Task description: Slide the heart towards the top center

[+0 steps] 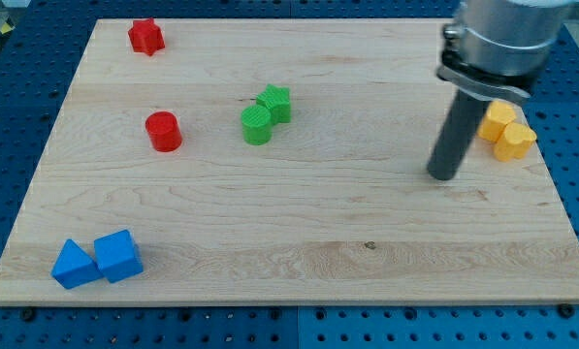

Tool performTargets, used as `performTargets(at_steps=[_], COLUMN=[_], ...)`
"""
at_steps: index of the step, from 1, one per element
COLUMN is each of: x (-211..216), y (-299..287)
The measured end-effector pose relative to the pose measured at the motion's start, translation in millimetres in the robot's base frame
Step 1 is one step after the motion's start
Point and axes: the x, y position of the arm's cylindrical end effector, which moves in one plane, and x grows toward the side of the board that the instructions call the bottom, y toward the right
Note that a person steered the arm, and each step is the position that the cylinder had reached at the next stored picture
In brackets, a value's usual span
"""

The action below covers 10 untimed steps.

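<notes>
My dark rod hangs down at the view's right, and my tip (pixel 443 175) rests on the wooden board (pixel 299 242). Two yellow blocks sit together near the board's right edge: an upper one (pixel 499 117) partly hidden behind the rod's mount and a lower one (pixel 515 140). One of them looks like the heart, but I cannot tell which. My tip is to the left of and a little below the yellow pair, apart from both.
A red star (pixel 145 37) lies at the top left and a red cylinder (pixel 163 131) below it. A green star (pixel 274 102) touches a green cylinder (pixel 256 125) near the middle. A blue triangle (pixel 74 265) and a blue cube (pixel 118 255) sit at the bottom left.
</notes>
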Motion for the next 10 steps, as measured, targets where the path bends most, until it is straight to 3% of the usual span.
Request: performTargets(at_steps=[3, 5, 7, 10], x=[18.1, -16.4, -51.1, -52.9], y=[112.7, 155.5, 128.4, 58.7])
